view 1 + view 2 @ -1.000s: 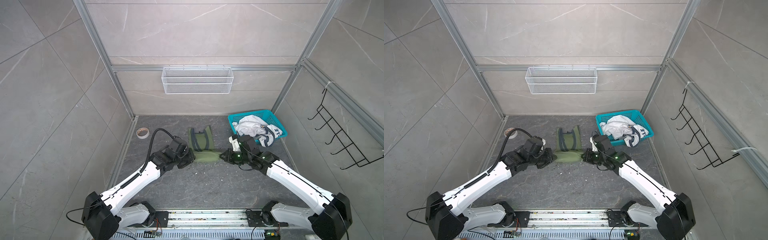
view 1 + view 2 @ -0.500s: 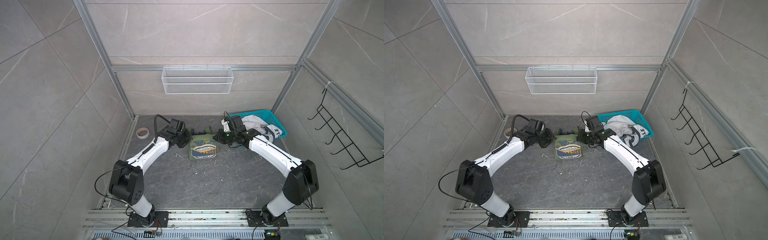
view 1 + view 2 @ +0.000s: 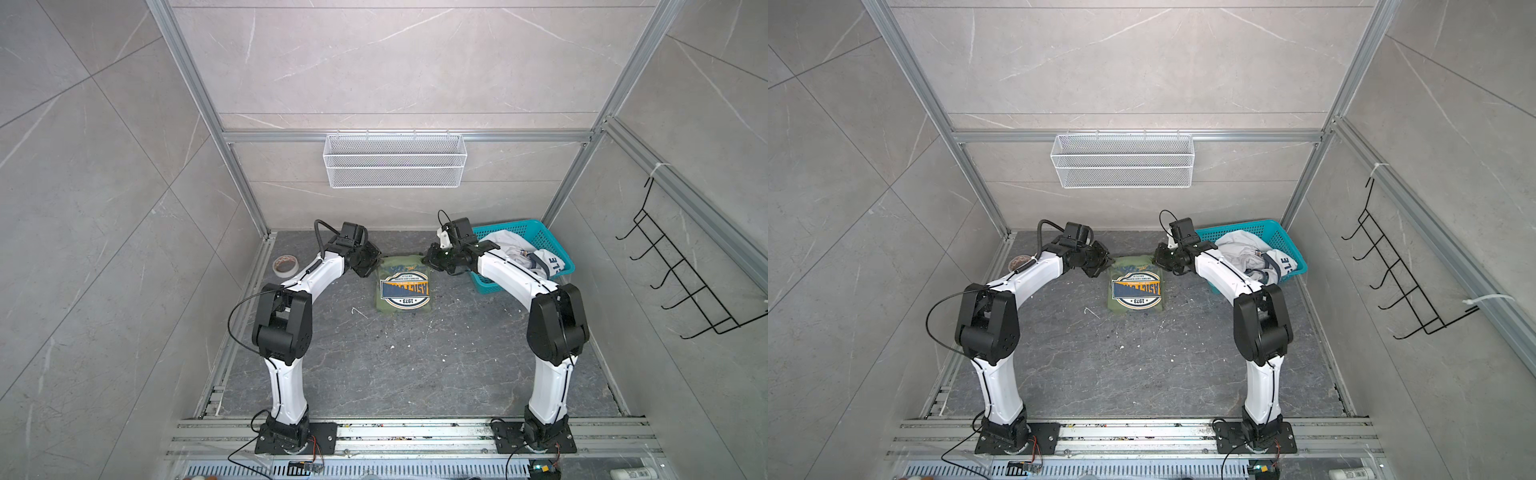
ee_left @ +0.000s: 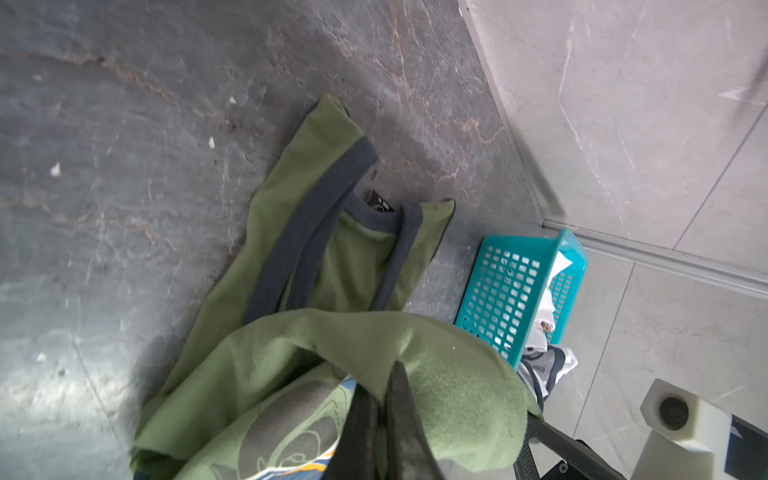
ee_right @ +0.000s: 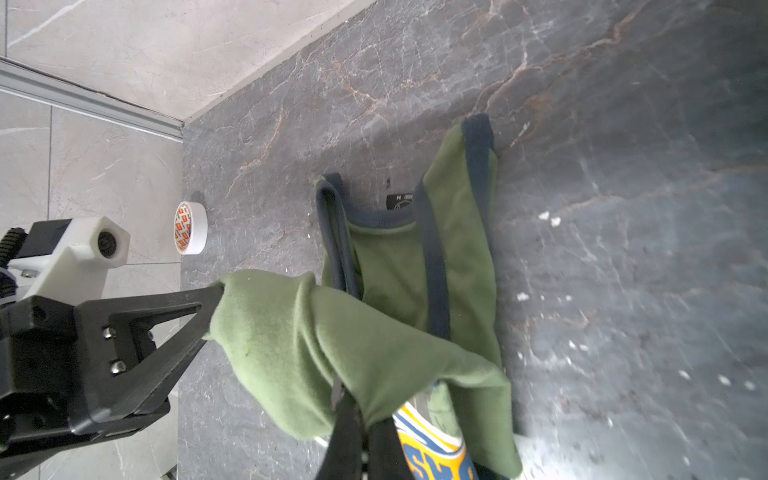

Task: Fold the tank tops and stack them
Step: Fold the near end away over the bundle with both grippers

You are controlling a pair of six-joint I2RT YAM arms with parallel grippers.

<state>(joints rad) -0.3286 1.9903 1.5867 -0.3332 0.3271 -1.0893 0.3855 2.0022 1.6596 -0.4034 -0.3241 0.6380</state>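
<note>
The olive green tank top [image 3: 403, 289] [image 3: 1136, 291] lies at the back middle of the floor, its lower half doubled over so the navy-yellow graphic faces up. My left gripper [image 3: 376, 264] [image 3: 1109, 262] is shut on the left corner of the raised hem [image 4: 386, 382]. At the right corner my right gripper [image 3: 426, 260] [image 3: 1157, 260] [image 5: 357, 401] is shut on that hem too. Under the lifted cloth the dark-trimmed straps [image 4: 316, 232] [image 5: 432, 257] lie flat. The white tank top [image 3: 515, 253] [image 3: 1246, 254] is crumpled in the teal basket [image 3: 540, 232] [image 3: 1273, 232].
A roll of tape [image 3: 286, 264] [image 5: 190, 227] lies by the left wall. The teal basket [image 4: 511, 286] sits close behind my right arm at the back right corner. A white wire shelf [image 3: 395, 166] hangs on the back wall; a black hook rack [image 3: 681, 282] hangs on the right wall.
Both grippers have carried the green top's hem from the near side towards the back wall, doubling it over the straps. The chest graphic now faces up.
</note>
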